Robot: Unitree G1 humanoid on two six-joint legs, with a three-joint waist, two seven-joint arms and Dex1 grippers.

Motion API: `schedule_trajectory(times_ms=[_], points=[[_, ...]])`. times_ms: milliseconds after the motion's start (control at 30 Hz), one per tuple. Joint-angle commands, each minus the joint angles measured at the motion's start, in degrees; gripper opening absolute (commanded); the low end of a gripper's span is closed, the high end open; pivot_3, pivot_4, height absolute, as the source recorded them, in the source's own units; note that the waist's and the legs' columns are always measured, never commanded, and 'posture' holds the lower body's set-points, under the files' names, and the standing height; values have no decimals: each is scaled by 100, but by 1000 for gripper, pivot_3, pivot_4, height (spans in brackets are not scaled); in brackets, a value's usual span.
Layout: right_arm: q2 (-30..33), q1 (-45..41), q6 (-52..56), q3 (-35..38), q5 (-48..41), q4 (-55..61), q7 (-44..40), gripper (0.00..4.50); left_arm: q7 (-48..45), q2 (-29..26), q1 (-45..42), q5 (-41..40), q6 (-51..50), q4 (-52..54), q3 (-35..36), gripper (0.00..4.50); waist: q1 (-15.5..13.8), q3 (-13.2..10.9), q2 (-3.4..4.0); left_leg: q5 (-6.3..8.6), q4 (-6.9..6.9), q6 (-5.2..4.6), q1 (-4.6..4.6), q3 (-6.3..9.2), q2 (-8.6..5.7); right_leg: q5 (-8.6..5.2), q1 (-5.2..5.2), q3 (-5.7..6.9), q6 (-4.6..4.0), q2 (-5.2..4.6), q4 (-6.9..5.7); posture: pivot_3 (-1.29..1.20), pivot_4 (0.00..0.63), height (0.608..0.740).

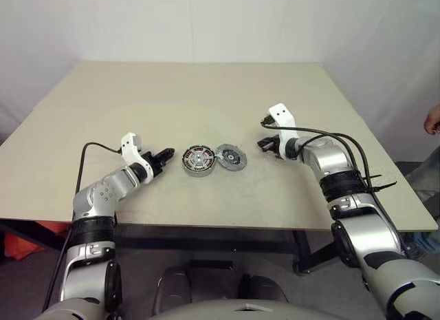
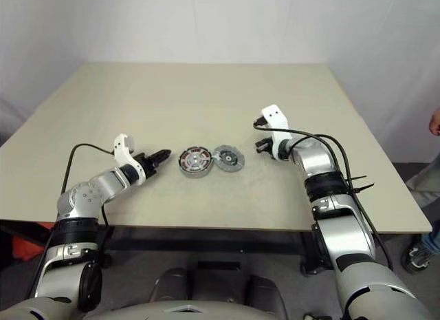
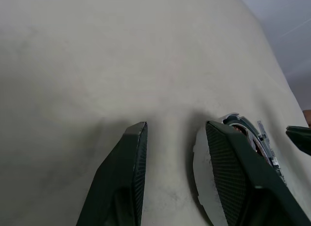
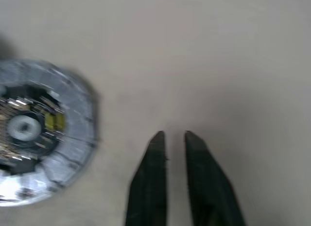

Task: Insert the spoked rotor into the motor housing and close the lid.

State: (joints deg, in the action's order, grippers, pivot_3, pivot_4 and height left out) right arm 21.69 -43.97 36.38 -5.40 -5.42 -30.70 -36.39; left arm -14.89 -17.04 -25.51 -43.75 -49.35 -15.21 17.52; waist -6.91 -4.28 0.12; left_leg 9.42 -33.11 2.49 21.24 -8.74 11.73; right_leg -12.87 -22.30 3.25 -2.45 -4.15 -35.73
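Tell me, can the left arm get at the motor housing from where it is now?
Probably yes. The left gripper sits open just beside the motor housing, with bare table between them. The lid lies on the housing's far side, out of the way.

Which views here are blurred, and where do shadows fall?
Right wrist view: the lid is smeared by blur, and the right end effector has soft edges. Left wrist view: the left end effector is sharper, with a faint shadow on the table beneath it. Head views: even, soft light, with a slight shadow beside the motor housing.
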Motion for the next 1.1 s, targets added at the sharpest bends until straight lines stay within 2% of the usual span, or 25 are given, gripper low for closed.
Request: schedule_trajectory(times_ms=[33, 133, 400, 667, 900, 1100], points=[[-6, 254, 355, -16, -230, 806, -241, 18, -156, -81, -175, 85, -13, 1, 1, 2025, -15, 0, -1, 0, -1, -1, -1, 0, -1, 0, 2, 0, 0, -2, 0, 0, 0, 740], [-31, 545, 537, -60, -221, 1025, -204, 18, -187, -77, -177, 117, -62, 23, 25, 2025, -44, 0, 0, 4, -3, -7, -6, 2, -3, 0, 14, 0, -1, -4, 3, 0, 0, 740], [-154, 778, 330, -93, -95, 507, 1, 18, -171, -101, -98, 124, -248, 199, 107, 2025, -25, 2, -1, 4, -9, -7, -29, 1, -1, -1, 31, 1, 0, -5, 1, 0, 0, 740], [-551, 638, 562, -1, -308, 501, 7, 18, -84, -124, -62, 117, -355, 341, 215, 2025, 20, 5, -4, 3, -10, -5, -46, 1, 3, -1, 40, 1, 1, -4, -1, 0, 0, 740], [-825, 324, 746, 315, -412, 375, 54, 18, -56, -87, -14, 128, -359, 388, 264, 2025, 159, 4, -3, 3, -7, -6, -40, 3, 3, 3, 33, 1, -6, -4, 1, 0, 0, 740], [-949, 77, 865, 572, -538, 227, 117, 18, -32, -13, 17, 144, -327, 387, 269, 2025, 159, 4, -2, 3, -6, -6, -34, 0, 4, 4, 25, 1, -8, -3, 1, 0, 0, 740]])
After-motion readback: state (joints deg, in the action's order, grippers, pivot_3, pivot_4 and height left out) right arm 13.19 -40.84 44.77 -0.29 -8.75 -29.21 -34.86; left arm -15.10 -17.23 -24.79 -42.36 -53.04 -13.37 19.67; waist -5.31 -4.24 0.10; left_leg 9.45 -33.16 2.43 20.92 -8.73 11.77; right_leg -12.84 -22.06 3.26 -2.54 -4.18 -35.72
